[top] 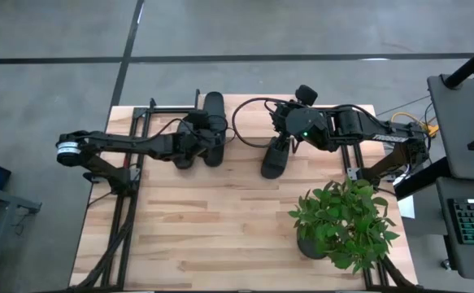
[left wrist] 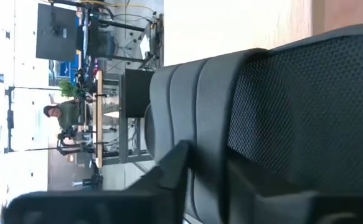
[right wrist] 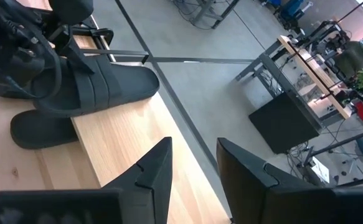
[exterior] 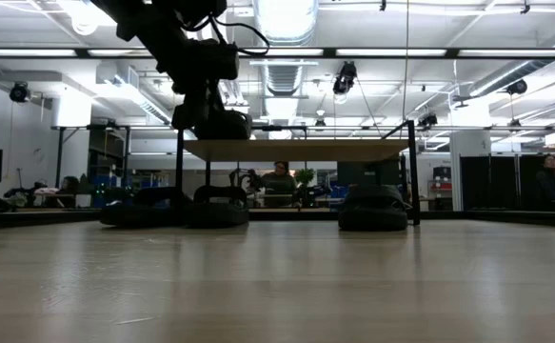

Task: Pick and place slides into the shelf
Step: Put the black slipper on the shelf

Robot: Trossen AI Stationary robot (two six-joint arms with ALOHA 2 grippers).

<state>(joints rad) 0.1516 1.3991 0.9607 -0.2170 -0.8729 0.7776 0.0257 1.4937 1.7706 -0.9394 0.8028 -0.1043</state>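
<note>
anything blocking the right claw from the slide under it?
The shelf board, partly. In the high view the right claw sits right over the lone slide, with the shelf board over its far end and bare tabletop around the rest. The potted plant stands well off to the side. The left claw is over at the other slides.

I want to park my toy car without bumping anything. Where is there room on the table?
The table is bare wood along the near edge, left of the plant. That is the roomiest spot. The far side is crowded: the slides, the left claw and the right claw all bunch up there.
</note>
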